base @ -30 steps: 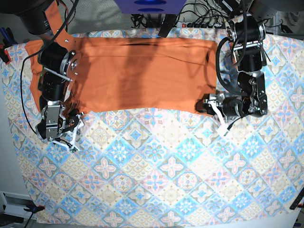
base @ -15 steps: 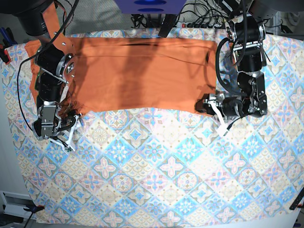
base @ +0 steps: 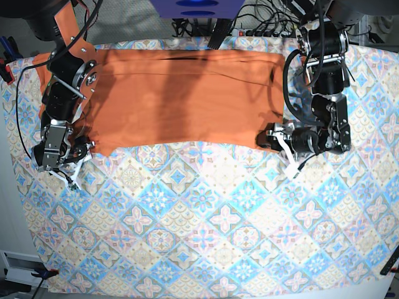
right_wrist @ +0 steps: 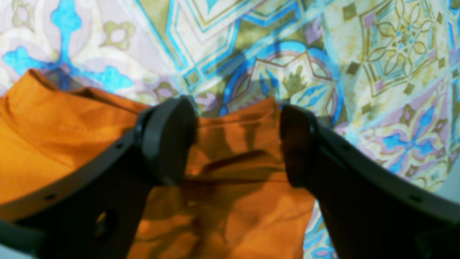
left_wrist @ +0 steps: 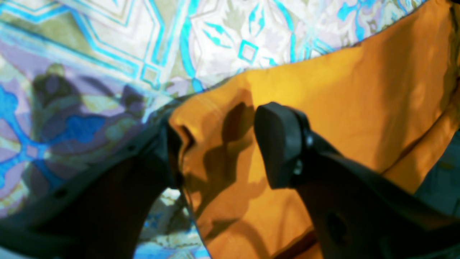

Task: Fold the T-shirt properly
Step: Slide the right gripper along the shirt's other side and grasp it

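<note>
1. Left gripper (left_wrist: 219,144) — jaws partly open, a puckered corner of the T-shirt (base: 187,99) lying between them, unclamped.
2. Right gripper (right_wrist: 233,144) — jaws wide, straddling another T-shirt corner on the tablecloth (base: 206,218).

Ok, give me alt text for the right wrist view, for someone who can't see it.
Two dark fingers stand apart over a corner of the orange shirt, with fabric showing in the gap between them. The shirt lies on a blue-and-beige patterned cloth.
</note>
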You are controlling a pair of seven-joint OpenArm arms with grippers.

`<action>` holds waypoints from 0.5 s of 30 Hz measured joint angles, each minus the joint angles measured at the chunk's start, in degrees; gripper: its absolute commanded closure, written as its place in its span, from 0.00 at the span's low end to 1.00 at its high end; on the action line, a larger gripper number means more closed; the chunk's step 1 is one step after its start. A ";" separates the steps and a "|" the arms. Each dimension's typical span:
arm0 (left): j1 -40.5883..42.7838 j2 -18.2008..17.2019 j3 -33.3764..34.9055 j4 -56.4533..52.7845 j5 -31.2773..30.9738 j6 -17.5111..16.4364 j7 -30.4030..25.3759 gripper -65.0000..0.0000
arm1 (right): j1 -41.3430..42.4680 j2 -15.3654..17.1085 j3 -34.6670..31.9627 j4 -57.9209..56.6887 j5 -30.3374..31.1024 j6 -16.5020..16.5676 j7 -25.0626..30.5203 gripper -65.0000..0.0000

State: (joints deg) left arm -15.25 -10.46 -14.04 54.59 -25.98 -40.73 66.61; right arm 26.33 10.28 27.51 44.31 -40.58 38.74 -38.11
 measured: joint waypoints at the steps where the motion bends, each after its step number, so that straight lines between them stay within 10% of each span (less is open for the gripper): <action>1: 0.00 0.00 0.00 0.00 -0.07 0.00 -0.11 0.50 | 0.00 -0.20 0.00 0.04 -0.17 -0.20 -0.11 0.39; 6: 0.00 0.00 0.00 0.00 0.00 0.00 -0.02 0.50 | 0.00 -0.28 0.00 0.04 -0.04 -0.22 -0.26 0.45; 15: 0.66 -1.40 3.76 0.13 -0.35 0.28 -1.01 0.65 | 0.00 -1.16 0.00 0.37 1.14 0.50 -3.37 0.92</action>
State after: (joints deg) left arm -14.59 -11.86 -10.28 54.72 -26.33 -40.45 65.60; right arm 26.33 9.13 27.51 44.69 -39.44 39.24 -41.47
